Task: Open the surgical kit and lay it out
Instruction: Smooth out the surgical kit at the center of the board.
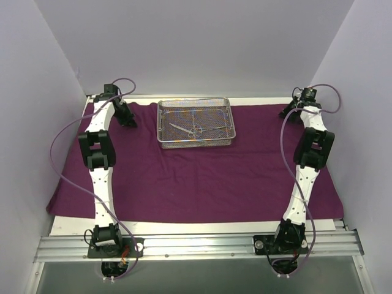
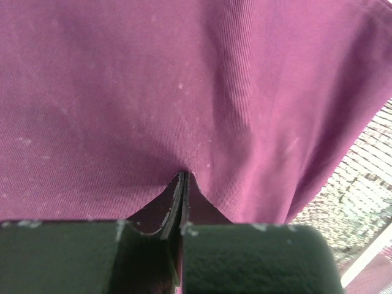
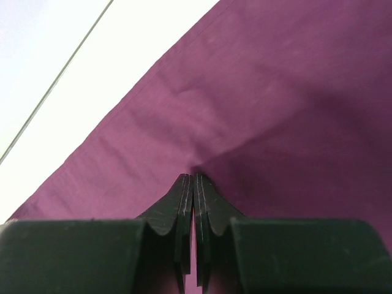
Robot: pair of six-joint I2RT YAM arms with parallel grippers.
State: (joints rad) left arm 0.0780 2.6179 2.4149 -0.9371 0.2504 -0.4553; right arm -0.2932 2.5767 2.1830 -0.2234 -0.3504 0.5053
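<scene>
L gripper [image 2: 184, 175] & R gripper [image 3: 193, 178] both pinch purple cloth [image 1: 202, 177] (far corners); mesh tray [image 1: 196, 143] between.

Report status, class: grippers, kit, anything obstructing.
Left gripper shut, pinching purple cloth. Right gripper shut on its far right edge. Mesh tray on cloth, instruments inside. Nothing in the way.

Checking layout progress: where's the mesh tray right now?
Top view: the mesh tray sits on the purple cloth at the far side, between the two arms, nearer the left gripper than the right gripper, with the instruments inside it.
</scene>
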